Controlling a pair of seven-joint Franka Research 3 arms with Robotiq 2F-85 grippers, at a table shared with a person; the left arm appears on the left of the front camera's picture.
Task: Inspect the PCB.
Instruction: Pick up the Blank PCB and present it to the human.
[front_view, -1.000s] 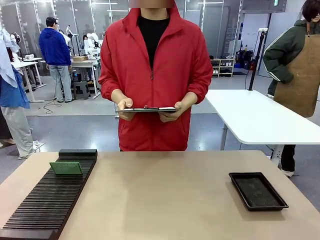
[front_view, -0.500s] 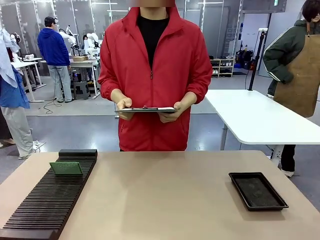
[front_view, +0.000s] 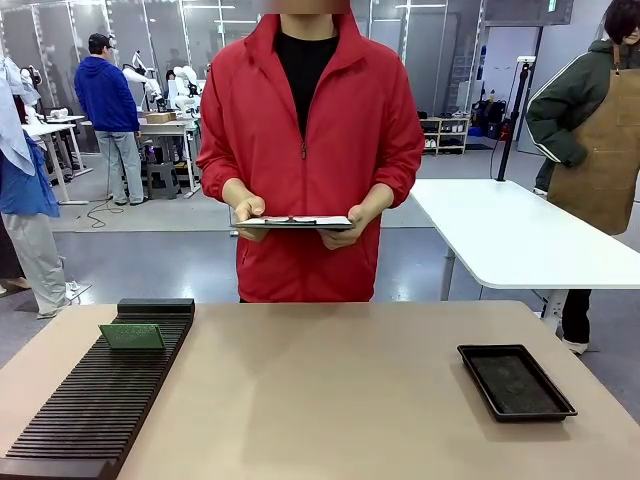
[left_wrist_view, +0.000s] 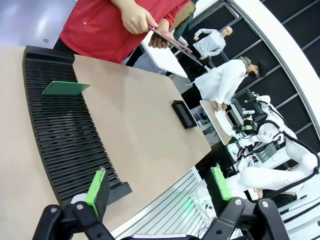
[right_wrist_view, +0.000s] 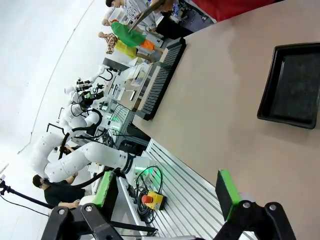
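Note:
The PCB (front_view: 131, 336), a thin green board, stands tilted in a slot near the far end of a long black slotted rack (front_view: 100, 395) at the table's left. The left wrist view looks down at the PCB (left_wrist_view: 65, 88) on the rack (left_wrist_view: 60, 135), well ahead of my left gripper (left_wrist_view: 158, 184), which is open and holds nothing. My right gripper (right_wrist_view: 166, 191) is also open and empty, hanging over the table's near edge, far from the board.
A person in a red jacket stands at the far side and holds a clipboard (front_view: 293, 221) in both hands. A shallow black tray (front_view: 515, 381) lies at the right, also seen from the right wrist as the tray (right_wrist_view: 292, 85). Bare tabletop (front_view: 320, 390) lies between rack and tray.

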